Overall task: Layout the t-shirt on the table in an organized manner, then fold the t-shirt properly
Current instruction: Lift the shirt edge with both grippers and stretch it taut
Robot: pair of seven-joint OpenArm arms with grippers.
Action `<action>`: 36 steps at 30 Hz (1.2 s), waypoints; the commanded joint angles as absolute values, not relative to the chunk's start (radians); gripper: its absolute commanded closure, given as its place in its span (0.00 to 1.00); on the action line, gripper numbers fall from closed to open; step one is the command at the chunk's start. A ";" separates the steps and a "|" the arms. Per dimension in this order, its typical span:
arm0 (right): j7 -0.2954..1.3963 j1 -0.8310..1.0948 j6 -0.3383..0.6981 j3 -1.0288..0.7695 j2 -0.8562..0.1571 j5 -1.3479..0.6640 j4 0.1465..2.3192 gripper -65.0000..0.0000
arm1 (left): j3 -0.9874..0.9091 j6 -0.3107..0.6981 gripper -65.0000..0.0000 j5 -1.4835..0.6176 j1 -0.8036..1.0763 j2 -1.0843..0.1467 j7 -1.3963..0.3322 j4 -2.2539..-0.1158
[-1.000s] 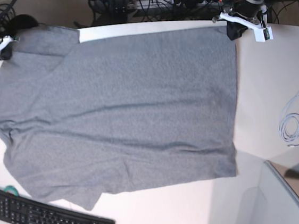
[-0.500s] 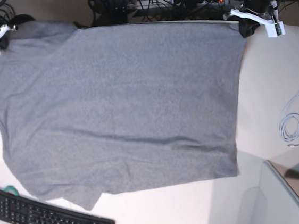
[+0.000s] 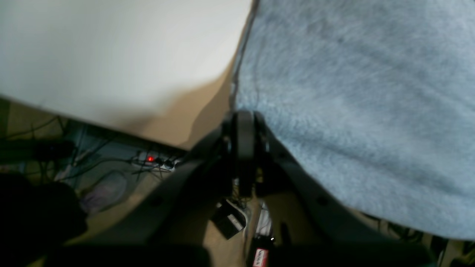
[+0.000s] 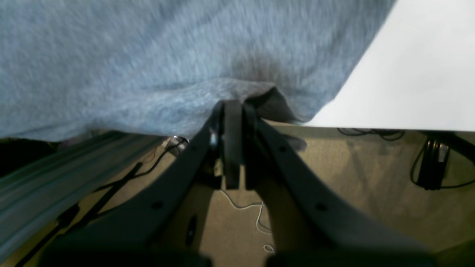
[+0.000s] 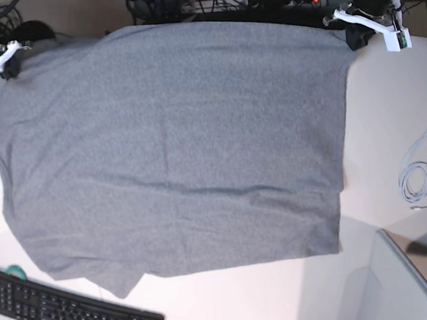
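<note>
At the far left of the base view the right gripper (image 5: 7,69) sits at the top corner of the t-shirt (image 5: 173,141), its jaws pressed together on the grey cloth there. The right wrist view confirms this: the right gripper (image 4: 232,111) has its two dark fingers (image 4: 232,148) closed flat against each other, with a bunched fold of the t-shirt (image 4: 148,55) caught at their tips, and the white table (image 4: 408,74) edge showing to the right of the cloth, floor and cables below.

Low on the left of the base view a black keyboard (image 5: 69,313) lies on the table (image 5: 392,111), just beside the shirt's lower left corner, which is turned over in a small flap.

Moving right, the t-shirt spreads wide and mostly flat across the table, its far edge reaching past the table's back rim, its near hem running roughly straight, with faint creases in the lower middle.

At the top right corner the left gripper (image 5: 351,37) pinches the other top corner of the shirt. In the left wrist view the left gripper (image 3: 243,120) is likewise clamped shut on the edge of the t-shirt (image 3: 352,92), the table (image 3: 111,55) lying to the left of the cloth.

Farther right a coiled white cable (image 5: 421,176) rests on the table, well apart from the shirt
</note>
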State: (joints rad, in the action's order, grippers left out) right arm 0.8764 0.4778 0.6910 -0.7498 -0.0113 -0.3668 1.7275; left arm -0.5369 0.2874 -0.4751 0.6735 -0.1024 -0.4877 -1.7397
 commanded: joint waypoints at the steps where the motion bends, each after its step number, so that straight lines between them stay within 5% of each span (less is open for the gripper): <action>1: 0.863 0.476 0.698 -0.760 -0.022 -0.377 1.745 0.99 | -0.542 0.291 1.00 -0.484 0.691 -0.108 -0.507 -1.782; 36: 0.862 0.455 0.698 -0.802 -0.067 -0.372 1.739 0.99 | -0.544 0.291 1.00 -0.481 0.835 -0.061 -0.562 -1.917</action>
